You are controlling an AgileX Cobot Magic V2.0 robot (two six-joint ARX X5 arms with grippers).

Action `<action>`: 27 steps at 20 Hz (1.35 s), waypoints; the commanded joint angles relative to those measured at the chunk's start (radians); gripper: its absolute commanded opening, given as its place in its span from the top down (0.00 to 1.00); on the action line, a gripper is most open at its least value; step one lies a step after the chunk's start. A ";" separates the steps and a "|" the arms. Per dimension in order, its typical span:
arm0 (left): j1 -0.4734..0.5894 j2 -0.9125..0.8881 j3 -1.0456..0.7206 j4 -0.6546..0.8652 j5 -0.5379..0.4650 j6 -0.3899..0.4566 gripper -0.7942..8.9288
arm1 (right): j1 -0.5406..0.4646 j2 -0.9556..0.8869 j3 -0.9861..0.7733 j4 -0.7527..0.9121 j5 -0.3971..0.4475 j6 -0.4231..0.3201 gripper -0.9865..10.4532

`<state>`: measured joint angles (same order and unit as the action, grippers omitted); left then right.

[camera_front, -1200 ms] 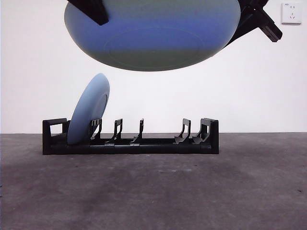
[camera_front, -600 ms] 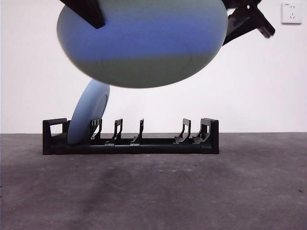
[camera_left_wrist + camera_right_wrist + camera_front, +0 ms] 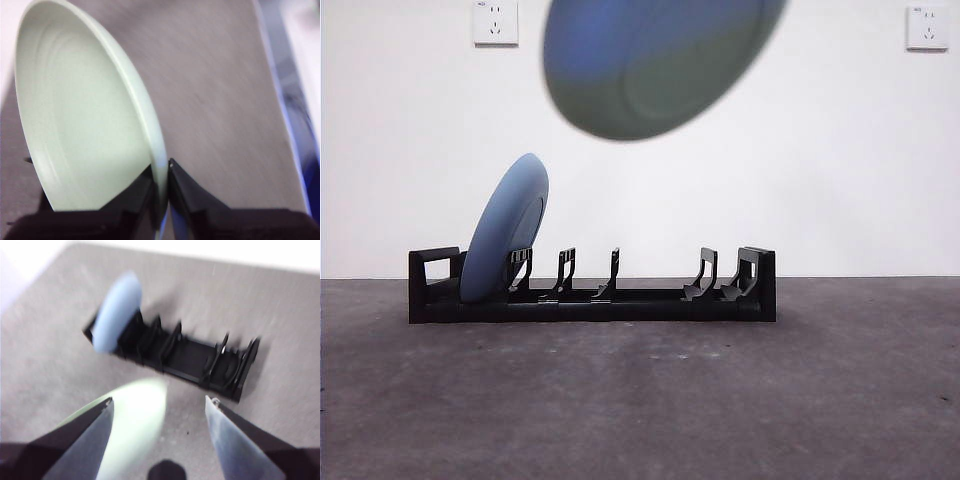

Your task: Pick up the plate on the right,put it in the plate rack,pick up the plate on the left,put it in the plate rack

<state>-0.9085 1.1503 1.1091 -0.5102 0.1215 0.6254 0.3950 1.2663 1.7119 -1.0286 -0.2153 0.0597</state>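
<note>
White wall with two sockets [image 3: 495,22] backs a matte, mottled grey table [image 3: 640,400]. On it lies the plate rack [image 3: 592,288], long, low, black plastic with upright slotted dividers and blocky ends. A smooth pale-blue plate [image 3: 504,232] stands tilted in the slot at one end of the rack. A second round plate [image 3: 85,125], pale green inside with faint concentric rings, hangs high over the rack, blurred and cut off by the frame's top in the front view. The left gripper [image 3: 161,177] pinches its rim between closed black jaws. The right gripper [image 3: 159,405] hovers above the table near the rack, jaws spread wide, holding nothing.
</note>
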 commanded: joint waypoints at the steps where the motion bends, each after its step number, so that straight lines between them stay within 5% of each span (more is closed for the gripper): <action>1: 0.091 0.020 0.000 0.179 0.070 -0.214 0.93 | 0.001 -0.051 0.000 -0.035 0.004 0.000 0.64; 6: 0.254 0.120 0.000 0.439 0.148 -0.475 0.93 | 0.004 -0.128 0.000 -0.200 0.004 -0.020 0.64; 12: 0.339 0.283 0.000 0.623 0.139 -0.619 0.93 | 0.004 -0.151 0.000 -0.334 0.004 -0.045 0.64; 27: 0.441 0.542 0.000 0.787 0.087 -0.648 0.93 | 0.004 -0.158 -0.011 -0.346 0.004 -0.046 0.64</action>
<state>-0.4713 1.6859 1.1091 0.2581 0.2108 -0.0204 0.3977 1.1095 1.7088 -1.3533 -0.2123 0.0254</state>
